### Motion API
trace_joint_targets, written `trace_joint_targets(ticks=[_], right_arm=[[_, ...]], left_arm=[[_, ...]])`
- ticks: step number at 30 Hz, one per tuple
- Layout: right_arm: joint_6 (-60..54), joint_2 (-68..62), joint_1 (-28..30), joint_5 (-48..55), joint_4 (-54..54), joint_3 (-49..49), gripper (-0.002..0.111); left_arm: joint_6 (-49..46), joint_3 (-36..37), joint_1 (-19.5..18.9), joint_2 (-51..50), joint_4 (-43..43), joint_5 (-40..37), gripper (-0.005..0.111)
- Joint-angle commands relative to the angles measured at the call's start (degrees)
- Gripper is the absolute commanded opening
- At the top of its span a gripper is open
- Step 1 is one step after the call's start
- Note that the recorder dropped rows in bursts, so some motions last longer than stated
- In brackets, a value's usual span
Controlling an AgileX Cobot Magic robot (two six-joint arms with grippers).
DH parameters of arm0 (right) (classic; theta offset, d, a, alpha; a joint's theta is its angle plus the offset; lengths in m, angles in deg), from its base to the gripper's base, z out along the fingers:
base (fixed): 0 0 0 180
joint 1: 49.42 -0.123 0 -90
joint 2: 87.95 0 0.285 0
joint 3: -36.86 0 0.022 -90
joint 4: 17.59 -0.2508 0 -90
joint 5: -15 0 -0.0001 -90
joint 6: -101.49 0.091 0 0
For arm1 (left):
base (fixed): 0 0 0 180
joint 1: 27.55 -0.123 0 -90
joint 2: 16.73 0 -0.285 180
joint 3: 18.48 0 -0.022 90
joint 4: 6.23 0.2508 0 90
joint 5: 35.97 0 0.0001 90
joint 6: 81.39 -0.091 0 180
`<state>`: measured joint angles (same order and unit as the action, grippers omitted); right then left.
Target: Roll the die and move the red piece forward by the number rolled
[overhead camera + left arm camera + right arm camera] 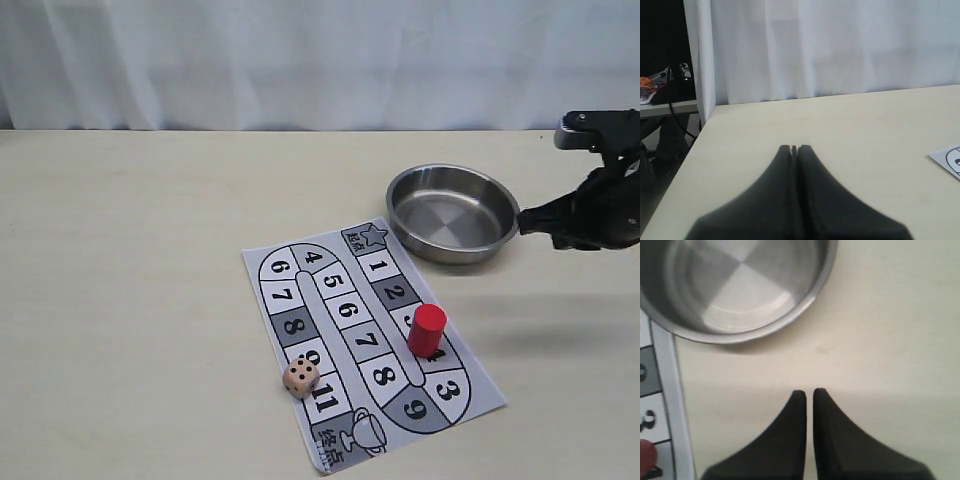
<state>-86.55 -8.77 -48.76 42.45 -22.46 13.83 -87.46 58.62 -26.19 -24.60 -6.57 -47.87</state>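
Observation:
The die [300, 377], a pale tan cube with dark pips, rests at the left edge of the paper game board [365, 340], beside squares 9 and 11. On the right-hand track, near squares 3 and 4, the red piece [427, 330] stands upright; a sliver of the red piece [646, 457] shows in the right wrist view. My right gripper [525, 222] hovers just right of the steel bowl, and this right gripper [808, 392] is shut with nothing in it. My left gripper [794, 148] is shut and empty over bare table, far from the board.
An empty steel bowl [452, 212] sits behind the board's top right corner, and the bowl [740, 285] fills much of the right wrist view. A white curtain closes off the back. The table's left edge [685, 160] drops off near the left gripper.

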Motion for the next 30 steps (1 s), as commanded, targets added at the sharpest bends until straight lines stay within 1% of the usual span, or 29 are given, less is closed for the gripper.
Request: trace_joint_targets(ticks=[1,5,10,16,19,26,27,30], right_arm=[[-1.4,0.5,4.0,1.6,3.2,0.5,0.004],[0.3,0.8,6.7,5.0,3.1,0.5,0.004],[-0.2,4.1,6.7,8.0,5.3,0.5,0.004],[-1.9,12.9,6.6,10.6,5.8,0.4,0.004],[-3.2,19.7,6.6,11.1,5.3,0.4,0.004],[-5.0,46.2,6.6,11.8,3.8,0.4,0.004],[-5.0,48.3,6.6,12.1,3.8,0.4,0.004],[-5.0,58.8,6.6,15.9,3.4,0.4,0.004]], left_arm=[[0.3,0.1,0.0,0.1,-0.2,0.7,0.0],[0.3,0.1,0.0,0.1,-0.2,0.7,0.0],[0.3,0.1,0.0,0.1,-0.2,0.7,0.0],[0.3,0.1,0.0,0.1,-0.2,0.7,0.0],[0.3,0.1,0.0,0.1,-0.2,0.7,0.0],[0.3,0.1,0.0,0.1,-0.2,0.7,0.0],[0.3,0.1,0.0,0.1,-0.2,0.7,0.0],[0.3,0.1,0.0,0.1,-0.2,0.7,0.0]])
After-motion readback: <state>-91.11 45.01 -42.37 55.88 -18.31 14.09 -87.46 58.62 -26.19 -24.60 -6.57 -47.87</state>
